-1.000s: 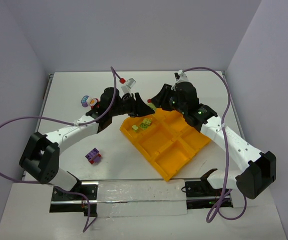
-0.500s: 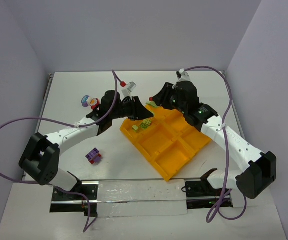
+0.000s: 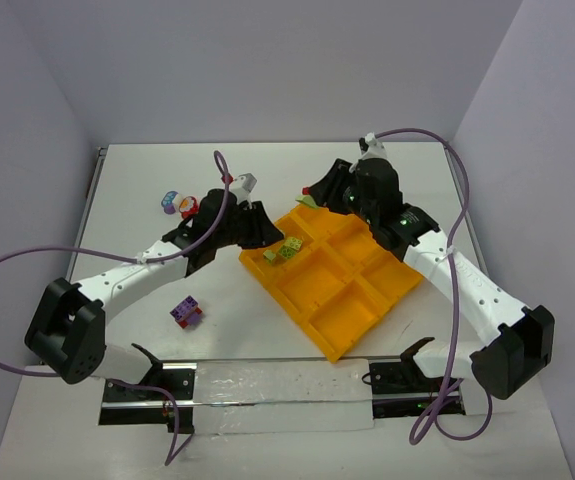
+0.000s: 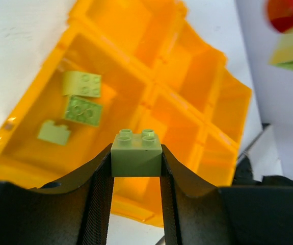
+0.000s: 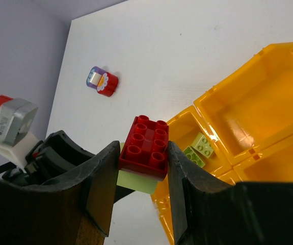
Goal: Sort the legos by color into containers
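White worktop [image 3: 232, 300], 1 orange-yellow tray [image 3: 289, 312]. Left hand [image 4: 136, 164]: clenched on 1 yellow-green brick [image 4: 136, 150] by tray's left corner. Right hand [image 5: 142, 155]: grasping red-on-green stack [image 5: 145, 140] beyond tray's far corner. Risk: stack dropped unseparated would mix colours.

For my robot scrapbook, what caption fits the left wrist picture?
Left gripper holds a green brick near the orange tray, where three green bricks already lie.

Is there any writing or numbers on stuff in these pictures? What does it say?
No readable text anywhere. The orange-yellow plastic tray, the yellow-green studded brick in the left gripper and the red studded brick in the right gripper show no letters; stud tops are too small to tell.
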Robot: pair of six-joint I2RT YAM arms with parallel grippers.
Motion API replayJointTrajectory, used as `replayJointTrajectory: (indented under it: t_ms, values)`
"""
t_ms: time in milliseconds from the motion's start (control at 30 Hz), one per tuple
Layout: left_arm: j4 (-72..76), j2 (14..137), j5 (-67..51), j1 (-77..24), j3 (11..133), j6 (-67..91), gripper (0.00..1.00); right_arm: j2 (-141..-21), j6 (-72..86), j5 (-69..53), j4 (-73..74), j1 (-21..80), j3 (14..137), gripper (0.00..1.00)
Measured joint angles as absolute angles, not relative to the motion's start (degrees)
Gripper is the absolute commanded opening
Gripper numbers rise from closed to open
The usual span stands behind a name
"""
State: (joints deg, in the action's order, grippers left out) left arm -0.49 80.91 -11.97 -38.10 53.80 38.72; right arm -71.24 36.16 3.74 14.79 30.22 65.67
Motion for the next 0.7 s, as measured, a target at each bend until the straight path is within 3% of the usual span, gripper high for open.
replayJointTrajectory:
  t_ms: [33, 67, 133, 167, 267, 400, 600, 700]
  values:
    - [-1.45, 81.11, -10.8, -38.09, 53.81, 38.74, 0.03, -71.15, 36.15, 3.76, 14.79, 30.05, 65.67, 0.0]
    - [-1.94, 81.55, -9.79, -38.1, 53.87, 38.79, 0.12, -71.07, 36.14, 3.78, 14.79, 29.95, 65.67, 0.0]
    - [-2.48, 83.05, -8.39, -38.11, 54.2, 38.83, 0.52, -70.93, 36.13, 3.79, 14.79, 29.82, 65.67, 0.0]
    - [-2.82, 84.05, -7.73, -38.1, 54.42, 38.84, 0.66, -70.88, 36.11, 3.79, 14.82, 29.8, 65.67, 0.0]
    - [-3.77, 87.03, -6.17, -38.09, 55.36, 39.37, 0.94, -70.75, 36.02, 3.86, 15.0, 29.78, 65.67, 0.0]
    - [-4.92, 89.11, -5.44, -38.09, 56.7, 39.64, 0.95, -70.62, 35.9, 3.87, 15.19, 29.78, 65.67, 0.0]
    - [-6.54, 87.71, -5.96, -37.73, 58.65, 38.53, 0.78, -70.61, 35.33, 3.81, 15.53, 29.78, 65.67, 0.0]
    - [-6.18, 83.53, -9.52, -36.61, 58.33, 37.92, 0.77, -70.61, 35.05, 3.67, 15.57, 29.78, 65.61, 0.0]
